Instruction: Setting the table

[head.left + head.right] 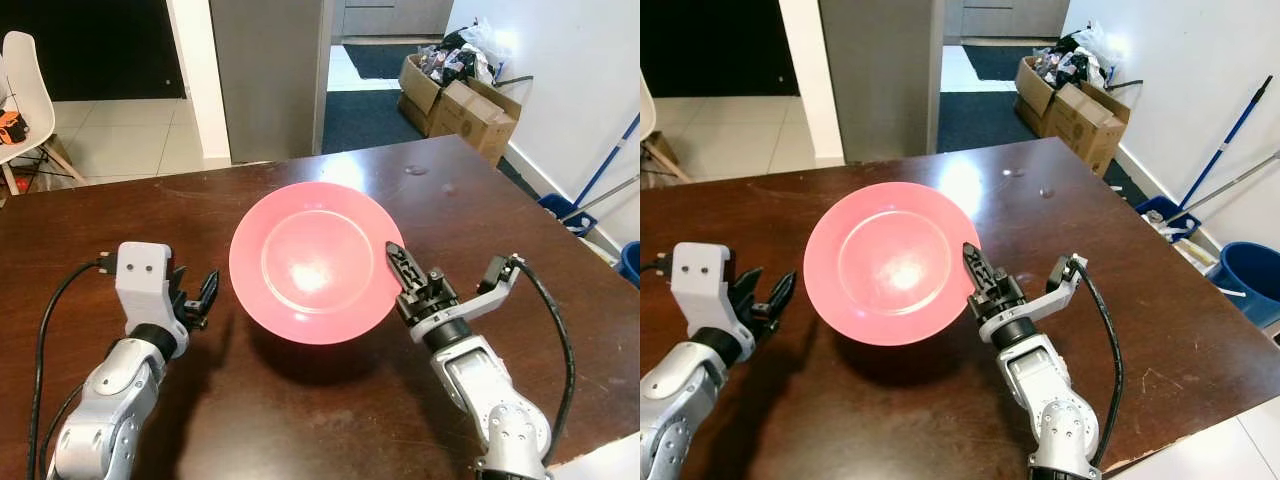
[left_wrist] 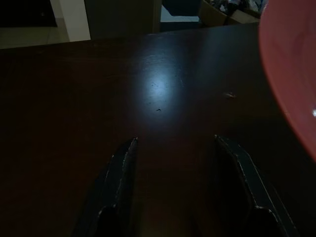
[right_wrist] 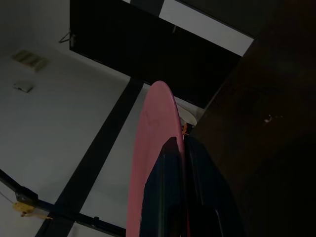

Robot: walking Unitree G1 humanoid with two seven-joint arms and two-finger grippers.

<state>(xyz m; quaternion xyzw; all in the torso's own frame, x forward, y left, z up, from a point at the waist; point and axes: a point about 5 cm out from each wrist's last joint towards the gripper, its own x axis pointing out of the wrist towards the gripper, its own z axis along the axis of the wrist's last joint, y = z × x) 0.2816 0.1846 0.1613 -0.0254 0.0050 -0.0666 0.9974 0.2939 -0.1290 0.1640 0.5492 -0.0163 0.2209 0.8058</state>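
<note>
A round pink plate (image 1: 312, 260) hangs a little above the dark wooden table (image 1: 100, 220), casting a shadow under itself. My right gripper (image 1: 397, 262) is shut on the plate's right rim; in the right wrist view its black fingers (image 3: 170, 168) pinch the thin pink edge (image 3: 157, 123). My left gripper (image 1: 198, 297) stands open just left of the plate, low over the table, with nothing between its fingers (image 2: 121, 165). The plate's edge (image 2: 291, 74) shows beside it in the left wrist view.
Cardboard boxes (image 1: 455, 100) full of clutter sit on the floor beyond the table's far right corner. A white chair (image 1: 25, 90) stands at the far left. A blue bucket (image 1: 1245, 280) and mop handles (image 1: 1230, 140) lean by the right wall.
</note>
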